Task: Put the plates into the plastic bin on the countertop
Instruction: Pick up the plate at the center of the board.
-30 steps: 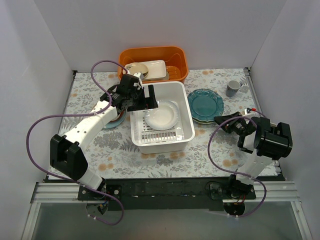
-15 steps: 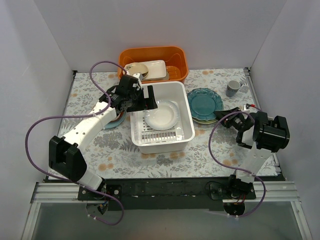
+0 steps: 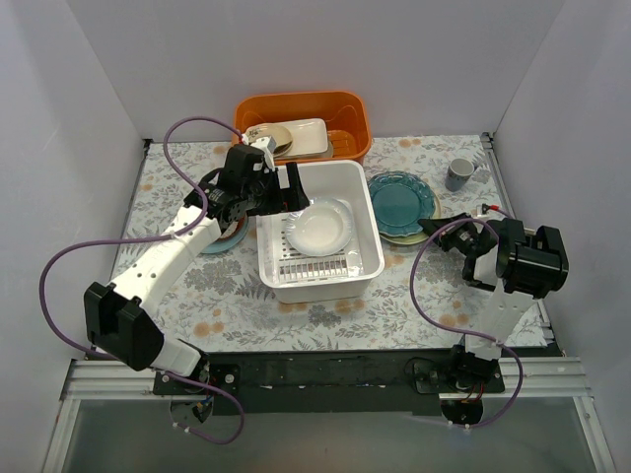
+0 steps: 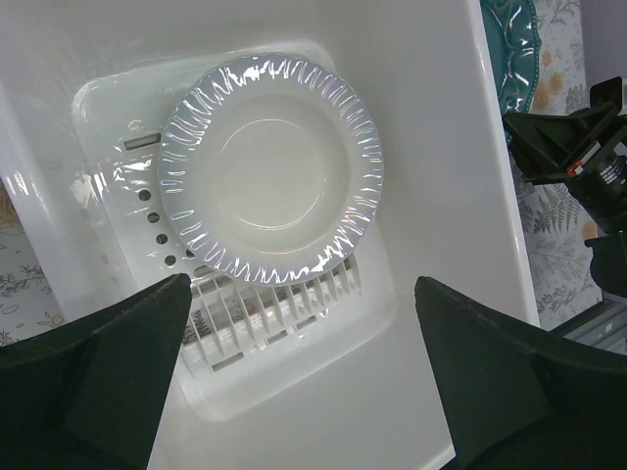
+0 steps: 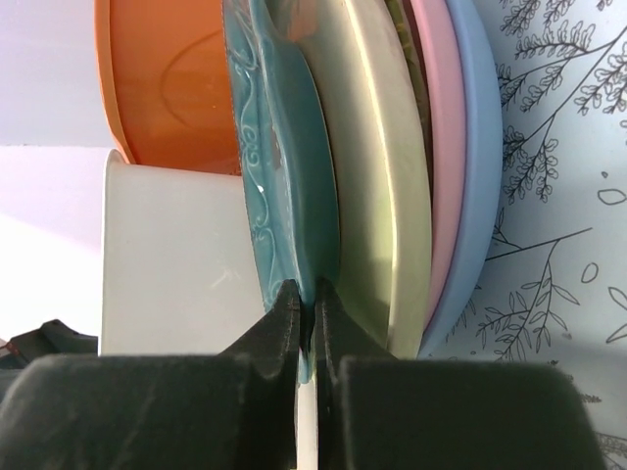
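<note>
- Pinching the near rim of the teal plate (image 3: 402, 202), the right tool (image 3: 434, 229) has its two fingers drawn almost together, with the scalloped edge caught between them.
- From the right wrist, that tool (image 5: 306, 299) grips the teal plate (image 5: 284, 186) at its edge. The plate tops a stack with a cream plate (image 5: 377, 176), a pink plate (image 5: 446, 166) and a light blue plate (image 5: 480, 147) under it.
- This stack lies on the bench (image 3: 227, 296), just beside the right wall of the white bin (image 3: 367, 227) and outside it.
- One white plate (image 3: 320, 229) with a ribbed rim lies inside the bin, resting partly on the slotted bottom toward the far end.
- Over the bin's far left corner hangs the left tool (image 3: 281, 187), with its fingers spread wide and nothing between them.
- The left wrist view looks straight down past that tool (image 4: 302, 286) onto the white plate (image 4: 269, 181) and the bin's wall (image 4: 441, 176). Neither finger touches the plate.
- More plates (image 3: 229, 236) sit on the bench left of the bin, mostly hidden under the left arm, so their colours are hard to tell.
- Behind the bin stands an orange tub (image 3: 301, 103) holding a beige dish (image 3: 301, 138).
- A grey mug (image 3: 459, 174) stands near the far right corner, apart from the plate stack.
</note>
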